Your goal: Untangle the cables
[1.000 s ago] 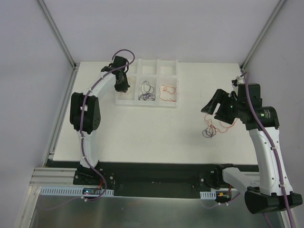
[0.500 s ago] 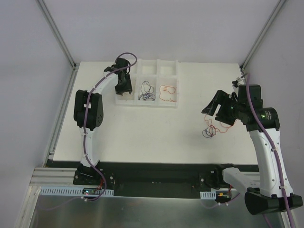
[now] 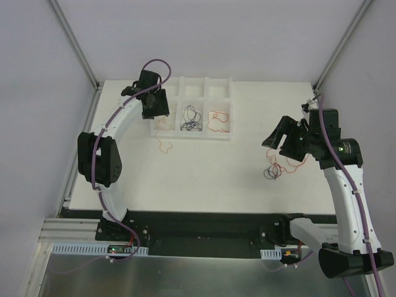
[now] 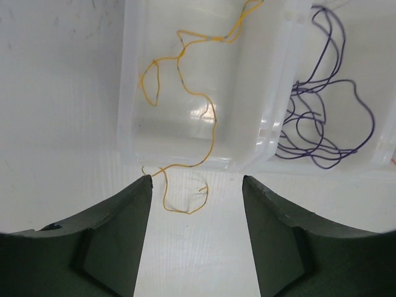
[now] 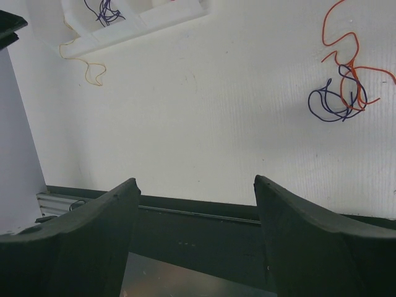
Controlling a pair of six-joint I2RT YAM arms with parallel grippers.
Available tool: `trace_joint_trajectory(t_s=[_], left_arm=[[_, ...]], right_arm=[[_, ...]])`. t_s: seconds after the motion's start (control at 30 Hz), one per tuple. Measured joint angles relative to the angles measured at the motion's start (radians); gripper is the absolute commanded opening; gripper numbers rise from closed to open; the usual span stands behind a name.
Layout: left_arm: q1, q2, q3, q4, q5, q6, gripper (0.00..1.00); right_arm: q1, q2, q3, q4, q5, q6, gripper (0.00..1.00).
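Observation:
A tangle of red-orange and dark blue cables (image 3: 275, 167) lies on the white table, seen at the upper right in the right wrist view (image 5: 343, 93). My right gripper (image 3: 282, 143) hovers well above it, open and empty (image 5: 195, 182). My left gripper (image 3: 157, 111) is over the left compartment of the white tray (image 3: 185, 133), open with nothing between its fingers (image 4: 197, 182). A pale yellow-tan cable (image 4: 185, 105) lies in that compartment and trails over the front wall onto the table (image 3: 163, 141). A purple cable (image 4: 322, 124) fills the middle compartment (image 3: 190, 119), and an orange one (image 3: 216, 119) the right.
The tray has a back row of smaller compartments (image 3: 204, 88). Grey walls and metal rails (image 3: 77, 46) border the table on both sides. A dark strip with both arm bases (image 3: 204, 232) runs along the near edge.
My left gripper has opened and let go of the yellow-tan cable, and its arm has swung out to the left. The cable's end now lies on the table before the tray. The right arm has stayed put.

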Motion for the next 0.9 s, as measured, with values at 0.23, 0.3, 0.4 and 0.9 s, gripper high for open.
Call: trace_joint_trajectory(t_s=[0.23, 0.3, 0.4, 0.9], left_arm=[[0.007, -0.051, -0.227, 0.010, 0.072, -0.085, 0.64], [0.009, -0.065, -0.292, 0.015, 0.098, -0.132, 0.64], [0.014, -0.093, -0.405, 0.060, 0.140, -0.228, 0.62], [-0.047, -0.007, -0.399, 0.142, 0.047, -0.238, 0.84]], right_arm=[[0.000, 0.000, -0.011, 0.009, 0.001, 0.001, 0.78], [0.000, -0.002, -0.018, 0.010, 0.000, 0.001, 0.78], [0.000, -0.004, -0.026, 0.010, 0.000, 0.001, 0.78], [0.000, -0.006, -0.026, 0.010, 0.001, 0.000, 0.78]])
